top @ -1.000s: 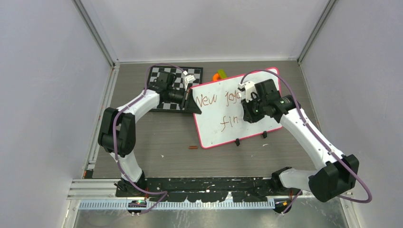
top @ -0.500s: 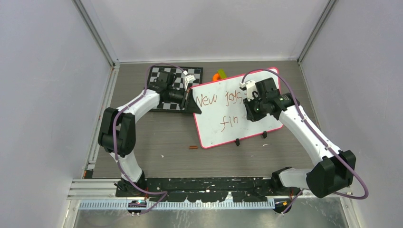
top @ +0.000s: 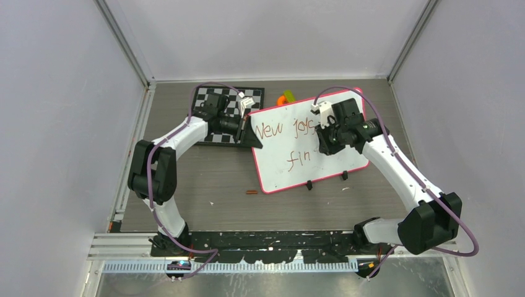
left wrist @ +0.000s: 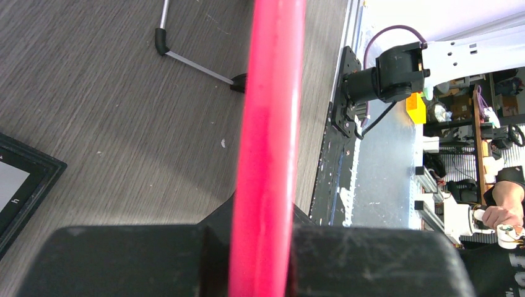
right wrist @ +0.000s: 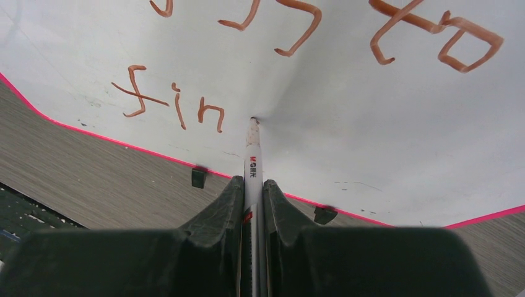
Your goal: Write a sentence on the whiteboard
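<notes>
Marker (right wrist: 252,158), clamped in the right gripper (right wrist: 252,184), has shifted just past "fin" of the sentence (right wrist: 176,105), tip touching the whiteboard (right wrist: 347,142): next letter seems due.

Grey wood-grain table (top: 204,179) fills the floor of the cell, plain pale walls (top: 266,37) on three sides, aluminium posts (top: 124,40) running up the back corners. Far left, a black-and-white checkerboard (top: 202,98) lies flat. Just beside its right edge at the back sits a small orange object (top: 287,97) with a green bit on it. Nearer in, a short reddish-brown stick (top: 251,192) lies alone, and a white fleck (top: 211,203) sits close by. A black rail (top: 272,238) lines the near edge.
</notes>
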Robot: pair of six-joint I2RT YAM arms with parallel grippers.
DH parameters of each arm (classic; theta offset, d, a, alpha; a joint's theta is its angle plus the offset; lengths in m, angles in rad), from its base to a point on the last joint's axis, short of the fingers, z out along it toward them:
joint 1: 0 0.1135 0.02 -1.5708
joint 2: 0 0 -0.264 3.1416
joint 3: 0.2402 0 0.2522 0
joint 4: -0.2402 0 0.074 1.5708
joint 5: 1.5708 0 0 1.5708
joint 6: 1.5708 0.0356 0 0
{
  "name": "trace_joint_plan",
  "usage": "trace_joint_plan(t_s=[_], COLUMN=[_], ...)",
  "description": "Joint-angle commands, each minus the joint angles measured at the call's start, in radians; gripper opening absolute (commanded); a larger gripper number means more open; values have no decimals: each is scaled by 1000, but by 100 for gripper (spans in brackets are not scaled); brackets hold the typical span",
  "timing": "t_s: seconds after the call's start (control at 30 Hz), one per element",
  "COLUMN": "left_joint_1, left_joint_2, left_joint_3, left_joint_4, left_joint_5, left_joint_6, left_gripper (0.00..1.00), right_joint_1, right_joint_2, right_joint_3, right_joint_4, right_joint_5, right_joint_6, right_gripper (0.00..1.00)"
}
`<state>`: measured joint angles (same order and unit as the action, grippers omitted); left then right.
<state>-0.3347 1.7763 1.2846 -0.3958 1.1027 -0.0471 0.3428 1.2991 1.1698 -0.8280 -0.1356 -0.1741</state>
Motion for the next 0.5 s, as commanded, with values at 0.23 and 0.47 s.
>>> trace_joint_plan(t_s=[0.23, 0.47], left_joint_1=[3, 4], left_joint_2=[8, 10], left_joint_3=[27, 27], left_joint_4=[-8, -15], left_joint_5=[-107, -109], left_joint_6=[-6, 2], left_gripper=[0, 0], right_joint_1=[4, 5], right_joint_2=[12, -2], right_joint_3=[34, -18], right_joint_4=[41, 28], right_joint_5=[-56, -48], right_joint_6=[1, -18], right_gripper=[0, 0])
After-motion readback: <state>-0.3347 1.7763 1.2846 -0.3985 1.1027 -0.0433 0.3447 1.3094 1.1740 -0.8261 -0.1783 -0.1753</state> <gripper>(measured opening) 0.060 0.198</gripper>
